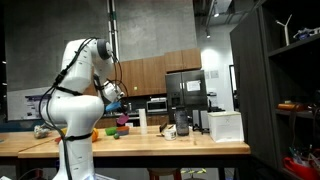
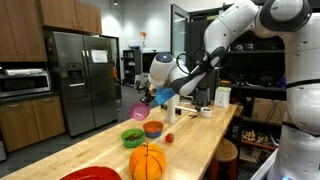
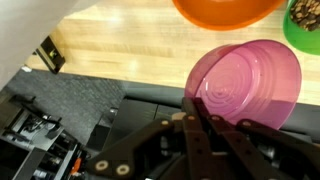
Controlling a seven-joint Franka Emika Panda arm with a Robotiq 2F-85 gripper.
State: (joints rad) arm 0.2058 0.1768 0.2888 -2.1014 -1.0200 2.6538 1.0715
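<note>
My gripper (image 3: 196, 104) is shut on the rim of a translucent pink bowl (image 3: 248, 78) and holds it in the air above the wooden counter (image 3: 120, 55). In an exterior view the gripper (image 2: 152, 98) is over the counter's far part, with the pink bowl (image 2: 140, 110) hanging tilted below it. An orange bowl (image 2: 152, 128) and a green bowl (image 2: 132, 137) with dark contents sit on the counter just beneath. In the wrist view the orange bowl (image 3: 225, 10) and the green bowl (image 3: 305, 25) lie at the top edge.
An orange ball-like object (image 2: 147, 160), a red plate (image 2: 95, 174) and a small red item (image 2: 168, 138) lie on the counter (image 2: 200, 140). A white cup (image 2: 172, 108) stands behind. A steel fridge (image 2: 80, 75) is beyond. A white box (image 1: 225, 125) stands at the counter's end.
</note>
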